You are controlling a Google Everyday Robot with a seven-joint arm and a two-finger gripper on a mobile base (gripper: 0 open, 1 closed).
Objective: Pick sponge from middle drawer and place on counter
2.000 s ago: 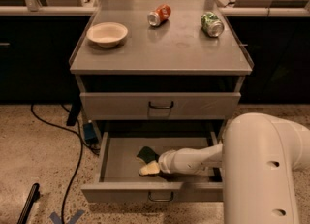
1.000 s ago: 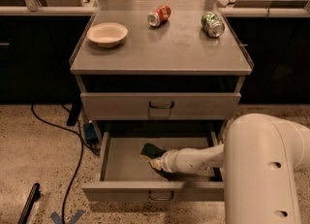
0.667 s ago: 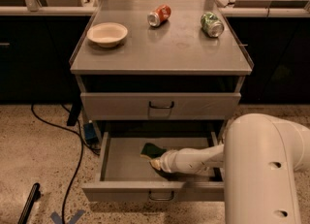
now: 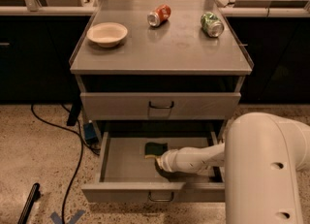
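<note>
The middle drawer point(image 4: 127, 166) is pulled open below the closed top drawer. The sponge point(image 4: 156, 149) lies in it near the back middle, dark green face up with a strip of yellow foam showing at its front edge. My gripper point(image 4: 160, 163) is down inside the drawer at the end of the white arm point(image 4: 198, 159), right against the sponge's front right side. The grey counter point(image 4: 164, 48) sits above.
On the counter stand a white bowl point(image 4: 107, 34) at the left, a red can point(image 4: 159, 14) on its side at the back middle and a green can point(image 4: 211, 24) at the right. The closed upper drawer point(image 4: 160, 105) hangs over the open one. Cables point(image 4: 72, 169) run on the floor at the left.
The sponge has shifted back and a little right in the drawer, and less of its yellow foam shows. My gripper has drawn slightly right with it.
</note>
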